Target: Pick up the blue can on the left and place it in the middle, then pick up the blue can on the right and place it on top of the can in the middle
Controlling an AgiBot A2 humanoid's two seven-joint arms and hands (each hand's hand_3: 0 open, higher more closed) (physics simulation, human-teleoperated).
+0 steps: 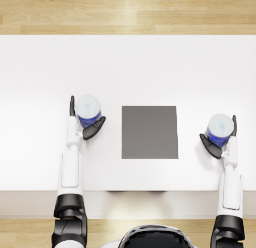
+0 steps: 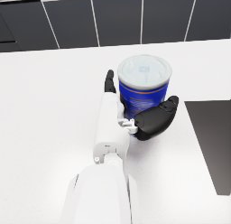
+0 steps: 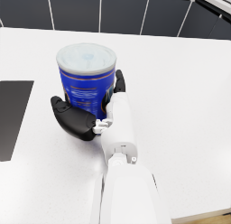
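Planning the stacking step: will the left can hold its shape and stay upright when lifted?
Likely rigid: the left can is a straight-walled cylinder. Its glossy wall may slip in the left hand. Its broad flat base should help it stand steady.

White table [image 1: 130, 67] — broad, plain top, fills most of head view. Dark grey square mat [image 1: 149, 132] lies flat on table, near its middle, closer to near edge than far edge. Wooden plank floor [image 1: 125, 12] shows beyond table's far edge — another strip of it below near edge. Dark cabinet fronts [image 2: 117, 20] with thin pale seams stand behind table's far side, seen in both wrist views.
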